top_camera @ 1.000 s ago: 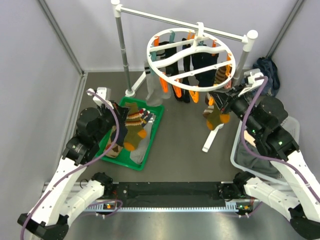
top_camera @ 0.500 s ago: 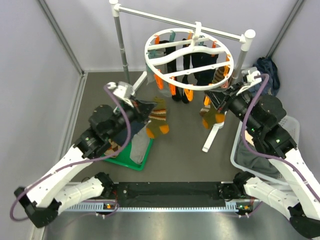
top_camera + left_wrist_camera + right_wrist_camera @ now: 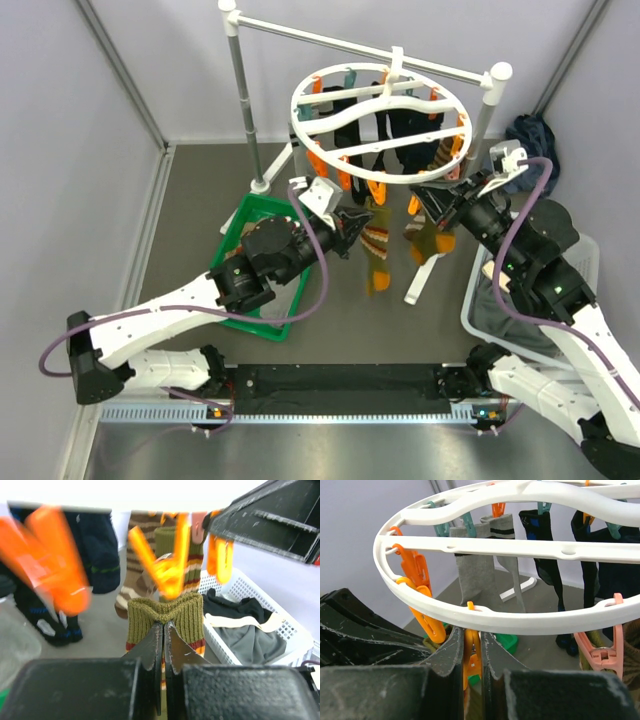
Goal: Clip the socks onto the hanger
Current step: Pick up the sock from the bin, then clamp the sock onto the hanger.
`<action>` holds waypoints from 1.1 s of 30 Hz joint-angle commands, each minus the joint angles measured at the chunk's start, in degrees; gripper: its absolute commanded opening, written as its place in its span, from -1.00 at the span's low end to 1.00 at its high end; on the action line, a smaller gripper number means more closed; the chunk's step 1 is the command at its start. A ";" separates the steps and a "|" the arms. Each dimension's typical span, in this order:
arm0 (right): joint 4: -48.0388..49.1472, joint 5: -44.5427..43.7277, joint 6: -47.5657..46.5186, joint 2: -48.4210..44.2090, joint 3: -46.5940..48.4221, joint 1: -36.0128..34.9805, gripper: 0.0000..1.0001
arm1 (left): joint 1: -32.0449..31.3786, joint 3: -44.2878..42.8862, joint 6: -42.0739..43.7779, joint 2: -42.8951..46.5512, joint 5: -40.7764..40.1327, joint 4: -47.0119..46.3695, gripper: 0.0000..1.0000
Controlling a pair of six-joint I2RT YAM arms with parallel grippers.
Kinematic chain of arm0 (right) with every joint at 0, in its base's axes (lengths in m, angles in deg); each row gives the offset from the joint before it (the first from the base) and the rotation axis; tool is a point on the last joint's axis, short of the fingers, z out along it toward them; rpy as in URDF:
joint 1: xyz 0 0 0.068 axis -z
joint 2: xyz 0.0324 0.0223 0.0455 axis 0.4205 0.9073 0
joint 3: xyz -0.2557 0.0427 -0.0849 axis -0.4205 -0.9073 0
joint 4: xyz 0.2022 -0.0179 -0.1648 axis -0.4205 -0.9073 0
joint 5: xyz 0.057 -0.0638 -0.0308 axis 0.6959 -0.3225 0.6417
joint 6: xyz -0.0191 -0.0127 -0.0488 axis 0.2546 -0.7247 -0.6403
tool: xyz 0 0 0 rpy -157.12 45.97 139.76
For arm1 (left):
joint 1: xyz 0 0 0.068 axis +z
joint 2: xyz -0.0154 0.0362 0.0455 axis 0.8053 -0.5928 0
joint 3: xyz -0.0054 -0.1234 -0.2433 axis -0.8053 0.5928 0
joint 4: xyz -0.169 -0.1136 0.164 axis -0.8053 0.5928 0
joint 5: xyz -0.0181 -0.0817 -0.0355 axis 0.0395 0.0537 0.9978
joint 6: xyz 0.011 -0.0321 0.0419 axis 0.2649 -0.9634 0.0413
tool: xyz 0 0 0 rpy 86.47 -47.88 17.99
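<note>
The white ring hanger (image 3: pixel 380 118) hangs from the rail with orange clips and several dark and grey socks clipped on. My left gripper (image 3: pixel 352 222) is shut on the cuff of an olive sock with red and orange stripes (image 3: pixel 378 252). In the left wrist view the gripper (image 3: pixel 164 624) holds the ribbed cuff (image 3: pixel 187 617) just below an orange clip (image 3: pixel 167 572). My right gripper (image 3: pixel 432 203) is at the ring's near rim. In the right wrist view the gripper (image 3: pixel 472 632) pinches an orange clip (image 3: pixel 472 655) under the ring (image 3: pixel 520 620).
A green tray (image 3: pixel 240 222) with more socks lies on the left of the floor. A white lattice basket (image 3: pixel 478 318) with grey cloth stands at the right, also in the left wrist view (image 3: pixel 235 587). The rail stand's post (image 3: pixel 240 95) and foot (image 3: pixel 420 275) stand near the hanger. A dark blue bundle (image 3: pixel 535 140) lies far right.
My left arm has swung right from the green tray, carrying the olive striped sock up under the hanger's near rim. My right gripper has stayed at the clip.
</note>
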 commanded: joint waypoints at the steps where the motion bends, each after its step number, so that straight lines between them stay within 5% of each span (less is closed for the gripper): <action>1: 2.72 2.33 0.94 -0.33 -0.73 0.06 -1.00 | -1.22 -4.22 2.69 -2.94 0.06 -8.17 -1.00; 33: 2.72 2.68 1.29 -0.94 -1.26 0.06 -1.00 | -3.42 -8.61 5.76 -9.19 0.76 -8.44 -1.00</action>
